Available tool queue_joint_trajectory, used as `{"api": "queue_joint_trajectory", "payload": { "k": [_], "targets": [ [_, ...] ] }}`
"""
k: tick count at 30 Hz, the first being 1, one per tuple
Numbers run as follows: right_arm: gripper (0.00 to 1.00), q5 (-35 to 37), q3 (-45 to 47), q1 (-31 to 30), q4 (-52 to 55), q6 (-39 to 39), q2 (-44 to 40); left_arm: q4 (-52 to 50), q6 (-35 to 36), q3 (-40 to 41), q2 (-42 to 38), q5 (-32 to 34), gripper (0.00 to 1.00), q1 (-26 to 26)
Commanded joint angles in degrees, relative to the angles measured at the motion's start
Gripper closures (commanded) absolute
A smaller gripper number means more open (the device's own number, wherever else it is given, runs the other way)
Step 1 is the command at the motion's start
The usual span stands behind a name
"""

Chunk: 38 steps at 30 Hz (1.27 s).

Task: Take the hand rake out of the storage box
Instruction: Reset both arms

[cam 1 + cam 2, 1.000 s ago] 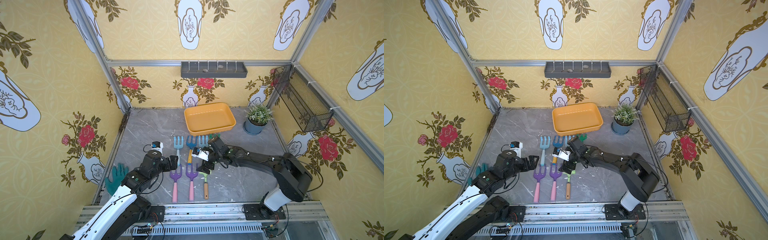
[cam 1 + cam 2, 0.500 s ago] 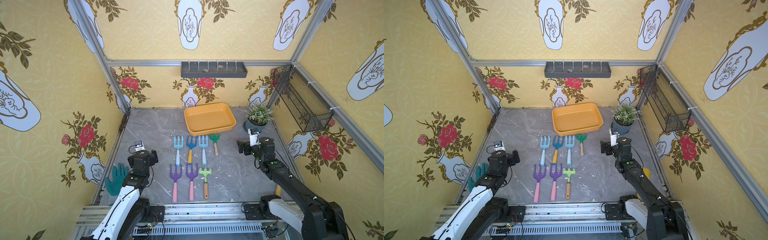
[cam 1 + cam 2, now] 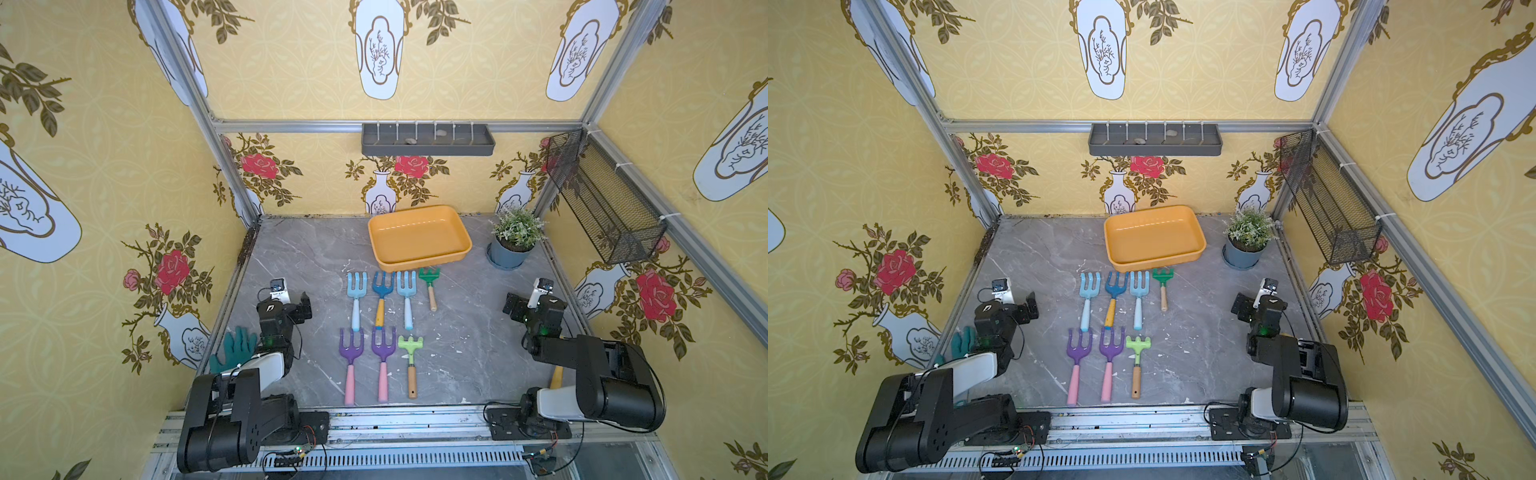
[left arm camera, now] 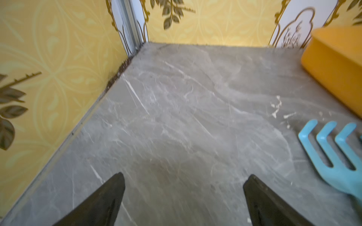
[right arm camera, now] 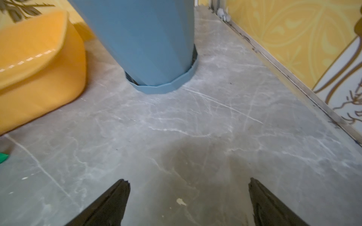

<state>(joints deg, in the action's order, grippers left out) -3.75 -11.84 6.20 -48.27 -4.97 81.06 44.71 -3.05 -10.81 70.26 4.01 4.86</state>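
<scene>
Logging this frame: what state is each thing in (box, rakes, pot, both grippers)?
storage box: upright, empty.
dark green hand rake: flat on the table, outside the box by its near wall.
light green hand rake: flat on the table, untouched.
plant pot: upright.
left gripper: open, empty.
right gripper: open, empty.

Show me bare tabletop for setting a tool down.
Bare: the back-left stretch between the left wall and the storage box; also the strip between the tools and the right gripper, before the plant pot. Crowded: the centre, seven tools in two rows.
</scene>
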Motion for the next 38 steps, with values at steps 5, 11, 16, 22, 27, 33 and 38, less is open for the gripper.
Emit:
{"api": "queue_joint_trajectory", "payload": {
  "k": [5,11,16,22,27,33,38],
  "targets": [
    [0.02,0.6,1.4,-2.3,-9.6,2.6,0.8,13.1,6.8,2.4,4.3,1.7,0.0,-6.7],
    [0.03,0.4,1.9,-2.2,-11.1,2.4,0.9,10.1,5.2,1.5,3.6,1.6,0.0,-5.5],
    [0.03,0.1,1.9,-2.0,-11.3,2.4,1.1,10.6,5.2,2.0,2.9,1.8,0.0,-5.5],
    [0.02,0.0,1.9,-2.0,-11.3,2.4,1.0,10.7,5.2,2.1,2.9,1.8,0.0,-5.5],
    [0.02,-0.7,1.6,-1.6,-10.9,2.3,1.1,10.7,5.2,2.1,2.9,1.7,0.0,-5.5],
    [0.03,-0.8,1.4,-1.7,-10.6,2.3,1.3,10.7,5.2,2.0,3.0,1.8,0.0,-5.5],
    [0.02,-3.8,1.2,0.1,-10.1,1.8,1.1,10.7,5.2,2.0,2.9,1.7,0.0,-5.5]
  ]
}}
